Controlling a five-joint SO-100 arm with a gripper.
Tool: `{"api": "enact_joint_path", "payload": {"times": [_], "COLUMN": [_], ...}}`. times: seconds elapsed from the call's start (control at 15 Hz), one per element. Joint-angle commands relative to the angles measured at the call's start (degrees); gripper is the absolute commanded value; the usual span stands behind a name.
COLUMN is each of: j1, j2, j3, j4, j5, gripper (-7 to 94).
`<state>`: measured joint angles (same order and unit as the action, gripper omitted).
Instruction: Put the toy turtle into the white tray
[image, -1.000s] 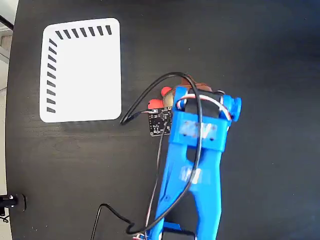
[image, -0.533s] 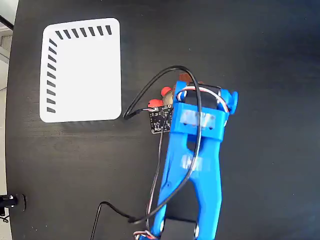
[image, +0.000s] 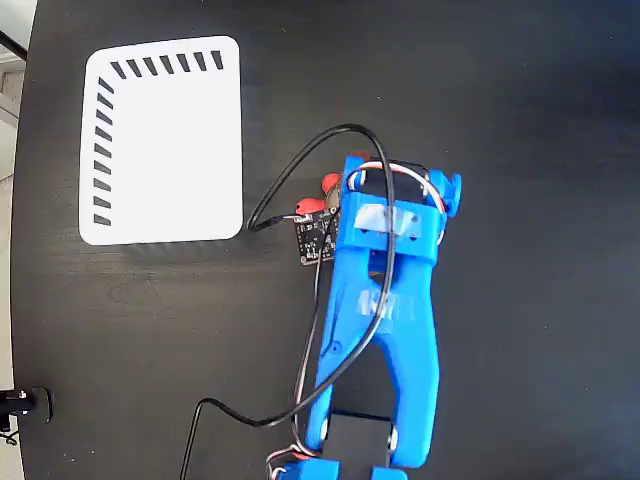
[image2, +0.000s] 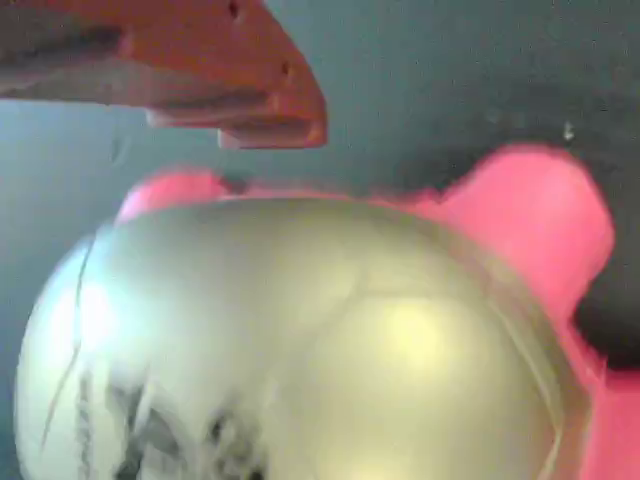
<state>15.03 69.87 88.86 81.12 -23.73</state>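
Toy turtle (image2: 300, 340) on the counter (image: 520, 100) under my fingers (image2: 260, 110), right of the empty white tray (image: 165, 140), apart. Grip state: cannot tell. Grasp, carry, drop all remain.

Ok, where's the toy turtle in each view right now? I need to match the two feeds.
Fixed view: the toy turtle is mostly hidden under the blue arm's head, right of the white tray; only red bits peek out at the arm's left edge.
Wrist view: its beige shell fills the lower frame.
Shared landmark: the turtle's red-pink feet against the black table.
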Motion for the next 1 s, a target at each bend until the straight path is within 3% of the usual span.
{"api": "enact_joint_path", "payload": {"times": [0.0,0.27,0.8,0.93], "j1": [0.4,0.4,0.1,0.3], "j2": [1.5,0.9,0.4,1.2], "j3": [-1.7,-1.5,-1.5,-2.8], "j4": [-0.1,-0.4,-1.9,0.1], "j5": [-0.9,-0.9,-0.5,0.6], "gripper": [68,66,0,0]}}
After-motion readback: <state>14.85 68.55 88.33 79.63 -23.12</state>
